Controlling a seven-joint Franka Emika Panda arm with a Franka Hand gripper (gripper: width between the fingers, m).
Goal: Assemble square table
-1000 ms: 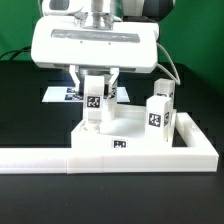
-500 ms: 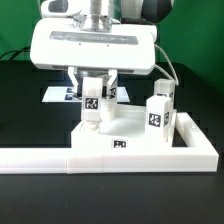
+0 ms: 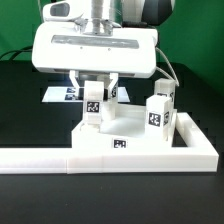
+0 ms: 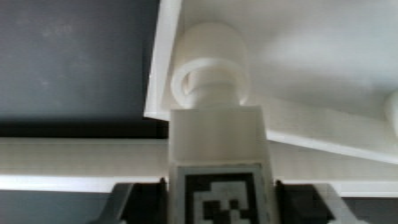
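Observation:
The square white tabletop (image 3: 125, 135) lies flat against the white L-shaped wall, with a tag on its front edge (image 3: 120, 146). My gripper (image 3: 95, 100) is shut on a white tagged leg (image 3: 93, 103) and holds it upright over the tabletop's corner on the exterior view's left. In the wrist view the leg (image 4: 217, 150) runs between my fingers (image 4: 134, 200), its round end at the tabletop (image 4: 338, 80). Two more tagged legs (image 3: 160, 113) stand upright on the tabletop's right side.
The long low white L-shaped wall (image 3: 40, 160) runs along the front and up the exterior view's right. The marker board (image 3: 60, 95) lies on the black table behind the tabletop. A green backdrop stands behind.
The leg in my gripper has come down slightly; its tag has shifted a little. Everything else stays still.

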